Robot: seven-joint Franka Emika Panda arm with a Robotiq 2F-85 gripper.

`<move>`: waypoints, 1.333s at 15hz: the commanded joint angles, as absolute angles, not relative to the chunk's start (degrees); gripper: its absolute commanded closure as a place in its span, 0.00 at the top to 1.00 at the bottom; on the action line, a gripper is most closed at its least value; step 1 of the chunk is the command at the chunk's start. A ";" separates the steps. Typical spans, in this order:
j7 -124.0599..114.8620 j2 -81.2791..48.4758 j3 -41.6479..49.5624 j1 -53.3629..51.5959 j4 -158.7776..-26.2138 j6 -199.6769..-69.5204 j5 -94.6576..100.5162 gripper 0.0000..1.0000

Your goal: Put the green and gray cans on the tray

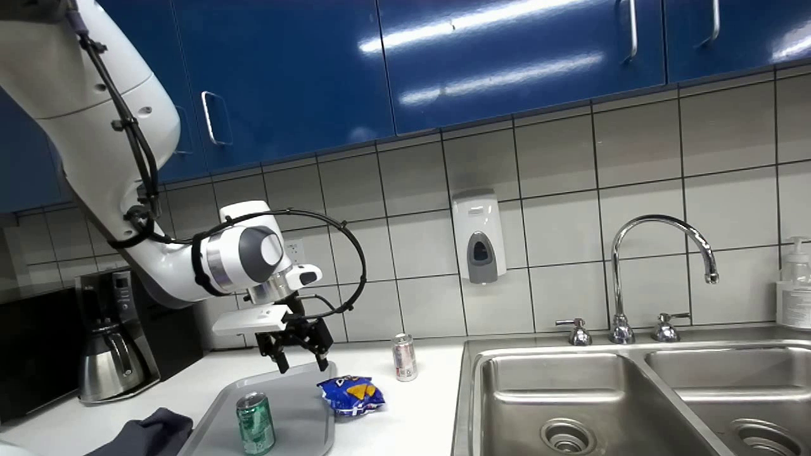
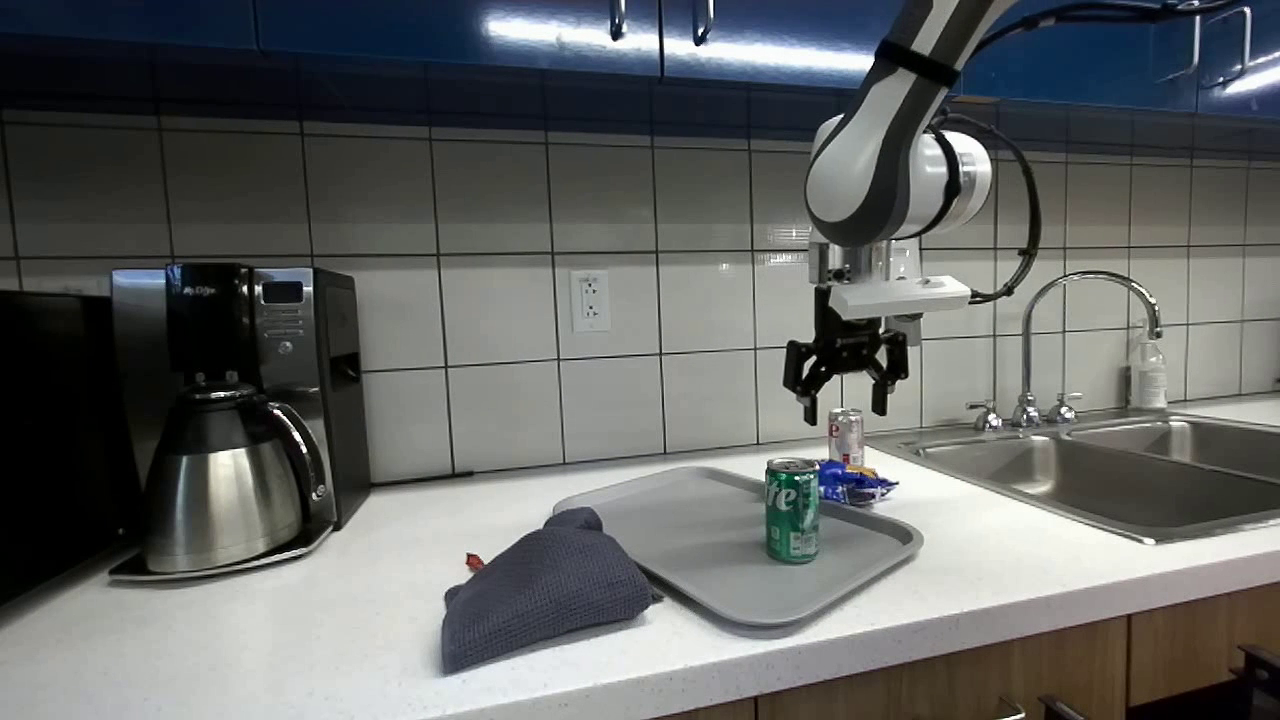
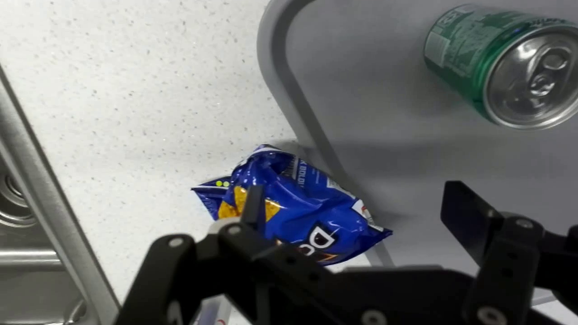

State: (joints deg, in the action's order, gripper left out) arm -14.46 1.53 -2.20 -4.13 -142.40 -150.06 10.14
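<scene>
The green can [image 1: 256, 425] stands upright on the grey tray [image 1: 304, 411]. Both also show in an exterior view, the can [image 2: 792, 512] near the tray's [image 2: 665, 530] front right part. In the wrist view the green can [image 3: 474, 58] is at upper right. The gray can [image 1: 404, 358], silvery with red print, stands upright on the counter beyond the tray and the chip bag; it also shows in an exterior view [image 2: 846, 434]. In the wrist view only a sliver [image 3: 214, 311] shows, mostly hidden by the gripper. My gripper [image 1: 303, 366] is open and empty above the tray's far end, fingers pointing down.
A blue chip bag [image 1: 352, 396] lies against the tray's edge; it also shows in the wrist view [image 3: 311, 198]. A dark cloth [image 2: 550, 590] lies beside the tray. A coffee maker [image 2: 240, 420] stands against the wall. A metal sink [image 1: 557, 392] with a tall faucet borders the counter.
</scene>
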 commanded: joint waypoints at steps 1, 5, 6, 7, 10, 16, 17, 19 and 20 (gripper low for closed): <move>-13.53 1.40 -0.56 -1.48 -142.44 -150.96 10.17 1.00; -12.38 -0.11 1.37 0.34 -141.49 -151.30 9.32 1.00; -11.75 -0.28 1.68 0.58 -141.35 -151.09 8.84 1.00; -13.82 0.51 1.21 0.06 -142.22 -150.58 10.00 1.00; -13.44 0.02 1.67 0.41 -142.04 -150.68 10.01 1.00; -13.44 -0.04 1.68 0.40 -141.98 -150.73 10.01 1.00; -15.36 -0.06 1.51 0.23 -142.12 -150.50 11.58 1.00; -17.22 -0.40 1.34 -0.01 -142.13 -151.09 12.93 1.00; -17.73 -0.71 1.25 -0.15 -141.91 -151.36 13.11 1.00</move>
State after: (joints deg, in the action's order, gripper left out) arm -14.60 -0.28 1.94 -0.15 -142.22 -150.83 11.13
